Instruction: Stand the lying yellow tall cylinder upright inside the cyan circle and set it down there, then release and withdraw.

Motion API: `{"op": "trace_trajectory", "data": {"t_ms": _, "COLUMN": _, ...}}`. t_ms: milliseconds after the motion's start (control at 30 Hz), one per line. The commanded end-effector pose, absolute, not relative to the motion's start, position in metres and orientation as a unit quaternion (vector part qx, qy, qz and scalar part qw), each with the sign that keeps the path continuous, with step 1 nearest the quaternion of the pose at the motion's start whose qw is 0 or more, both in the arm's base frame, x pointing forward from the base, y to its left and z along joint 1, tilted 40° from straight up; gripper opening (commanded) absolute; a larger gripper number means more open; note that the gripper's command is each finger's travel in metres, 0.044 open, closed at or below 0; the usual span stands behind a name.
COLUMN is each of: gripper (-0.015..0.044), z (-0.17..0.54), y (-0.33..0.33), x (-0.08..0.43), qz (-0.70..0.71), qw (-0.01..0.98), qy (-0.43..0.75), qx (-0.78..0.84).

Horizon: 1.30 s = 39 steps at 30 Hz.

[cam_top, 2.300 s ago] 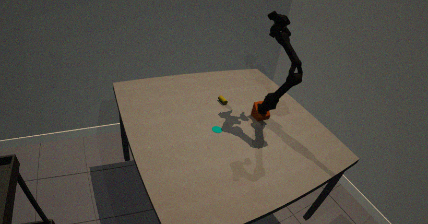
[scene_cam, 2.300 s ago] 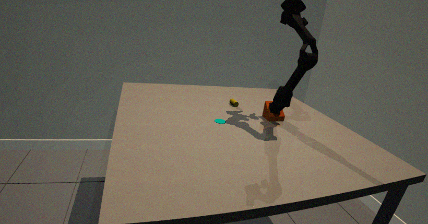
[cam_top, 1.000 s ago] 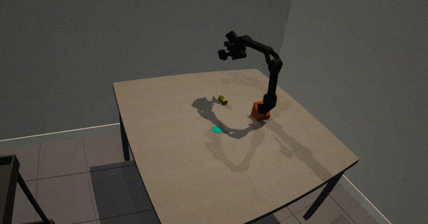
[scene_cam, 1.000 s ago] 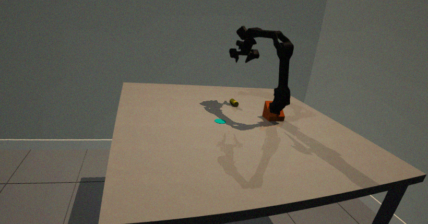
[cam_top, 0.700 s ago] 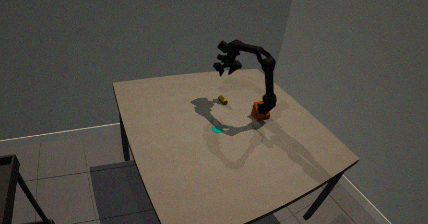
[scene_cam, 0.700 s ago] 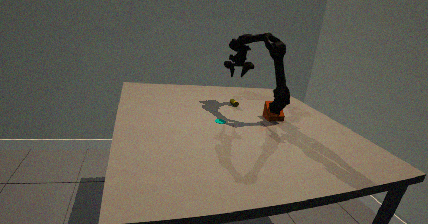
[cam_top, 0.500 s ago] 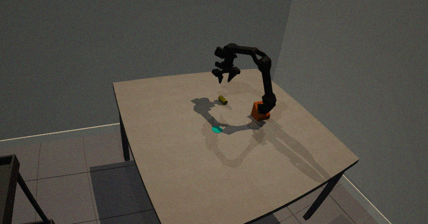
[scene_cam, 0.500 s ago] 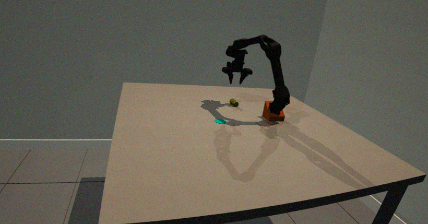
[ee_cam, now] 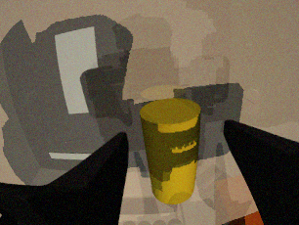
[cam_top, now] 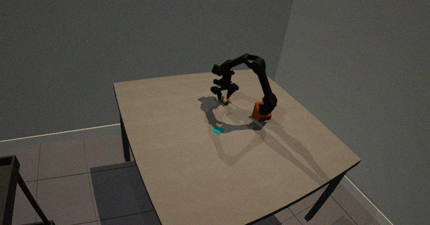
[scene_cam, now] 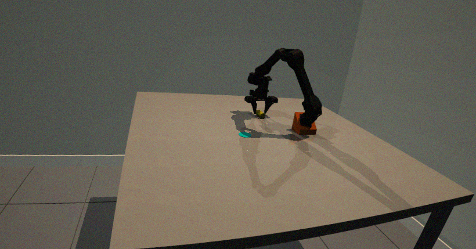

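The yellow cylinder [cam_top: 224, 100] [scene_cam: 260, 114] [ee_cam: 173, 152] lies on its side on the table. My gripper [cam_top: 223, 98] [scene_cam: 260, 112] [ee_cam: 176, 129] points down over it and is open, with one finger on each side of the cylinder. In the wrist view there is a gap between the cylinder and each finger, wider on the right. The cyan circle [cam_top: 218, 130] [scene_cam: 244, 134] is flat on the table, nearer the top and exterior views than the cylinder, with nothing standing on it. The circle is not in the wrist view.
An orange block [cam_top: 257, 112] [scene_cam: 297, 123] [ee_cam: 252, 219] is at the arm's base, to the right of the cylinder and circle. The arm arches from there over the table [cam_top: 186, 163] [scene_cam: 186, 180]. Its shadows fall around the cylinder and partly on the circle.
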<state>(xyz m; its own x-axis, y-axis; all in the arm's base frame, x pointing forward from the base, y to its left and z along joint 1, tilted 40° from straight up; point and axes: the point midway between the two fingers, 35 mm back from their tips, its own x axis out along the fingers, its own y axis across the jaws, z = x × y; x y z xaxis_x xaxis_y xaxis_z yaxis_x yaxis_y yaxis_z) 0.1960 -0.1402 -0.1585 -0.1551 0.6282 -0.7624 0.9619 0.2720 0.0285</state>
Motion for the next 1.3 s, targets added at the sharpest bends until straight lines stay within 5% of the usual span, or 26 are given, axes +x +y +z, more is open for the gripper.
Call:
{"op": "trace_trajectory", "data": {"t_ms": 0, "gripper": 0.0309, "z": -0.161, "y": -0.143, "x": 0.199, "qz": -0.247, "qw": 0.353, "qy": 0.710, "qx": 0.556}}
{"op": "trace_trajectory", "data": {"t_ms": 300, "gripper": 0.0105, "z": -0.161, "y": -0.143, "x": 0.199, "qz": -0.247, "qw": 0.353, "qy": 0.710, "qx": 0.556}}
{"op": "trace_trajectory", "data": {"t_ms": 1267, "gripper": 0.0105, "z": -0.104, "y": -0.192, "x": 0.212, "qz": -0.249, "qw": 0.353, "qy": 0.710, "qx": 0.556}}
